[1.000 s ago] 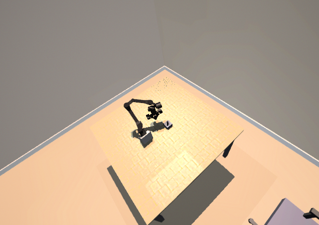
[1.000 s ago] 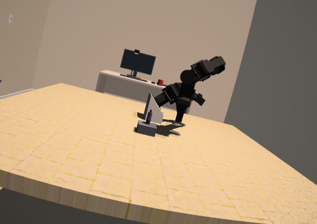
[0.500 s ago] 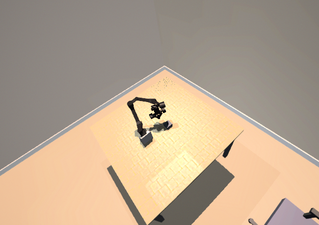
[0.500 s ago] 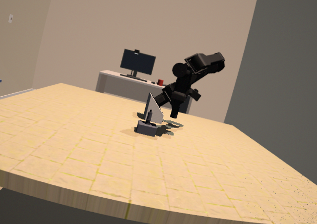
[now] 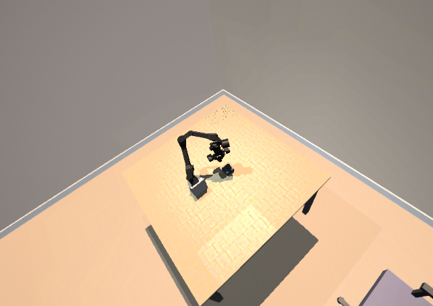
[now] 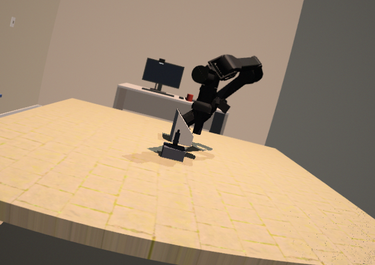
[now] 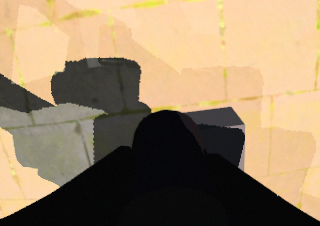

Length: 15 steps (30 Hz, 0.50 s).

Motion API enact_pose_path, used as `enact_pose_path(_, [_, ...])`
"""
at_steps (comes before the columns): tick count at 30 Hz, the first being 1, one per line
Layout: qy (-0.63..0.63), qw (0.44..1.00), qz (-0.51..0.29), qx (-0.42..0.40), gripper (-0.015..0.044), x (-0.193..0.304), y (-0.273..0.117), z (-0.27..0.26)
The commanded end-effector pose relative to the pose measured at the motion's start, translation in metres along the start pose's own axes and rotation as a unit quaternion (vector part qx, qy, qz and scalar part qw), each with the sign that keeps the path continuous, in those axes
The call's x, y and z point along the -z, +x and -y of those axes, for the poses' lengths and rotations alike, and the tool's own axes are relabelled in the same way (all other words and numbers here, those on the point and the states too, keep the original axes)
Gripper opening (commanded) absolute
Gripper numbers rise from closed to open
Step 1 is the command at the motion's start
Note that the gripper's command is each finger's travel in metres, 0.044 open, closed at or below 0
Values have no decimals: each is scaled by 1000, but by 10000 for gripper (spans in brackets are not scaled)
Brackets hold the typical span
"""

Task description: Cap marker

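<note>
end effector [image 6: 197, 132] [image 7: 168, 160]: clenched on the cap [image 7: 169, 133], raised off the surface [image 5: 244, 187] [image 6: 136, 189]; cap's edges lost in black.
marker [image 6: 176, 137]: upright in the block [image 5: 228, 170] [image 6: 173, 152] [image 7: 217, 117], uncapped.
block in wrist view: partly hidden.
pale wedge [image 6: 181, 130]: behind the marker.
far desk [image 6: 145, 89]: partly covered by the arm [image 5: 185, 156] [image 6: 234, 83].

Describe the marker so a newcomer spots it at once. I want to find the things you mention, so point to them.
On the pale tiled-pattern table [image 6: 169, 201], find the small dark holder block [image 5: 228, 170] [image 6: 173, 152] [image 7: 215, 117]. The marker [image 6: 176, 137] is the thin dark stick upright in it, much slimmer than the block or nearby pale wedge [image 6: 181, 132].
</note>
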<state>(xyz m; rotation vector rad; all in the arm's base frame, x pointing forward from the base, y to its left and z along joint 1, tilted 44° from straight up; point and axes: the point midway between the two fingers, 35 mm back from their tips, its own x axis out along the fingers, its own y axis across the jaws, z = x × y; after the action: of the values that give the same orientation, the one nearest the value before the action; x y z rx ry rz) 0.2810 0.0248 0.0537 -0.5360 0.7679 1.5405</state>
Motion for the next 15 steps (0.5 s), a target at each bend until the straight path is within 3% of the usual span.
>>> enact_pose_path(1, [-3,1000,-2,0,0,9,-4,6])
enact_pose_path(15, [-3,1000,1,0,0,47,-16,27])
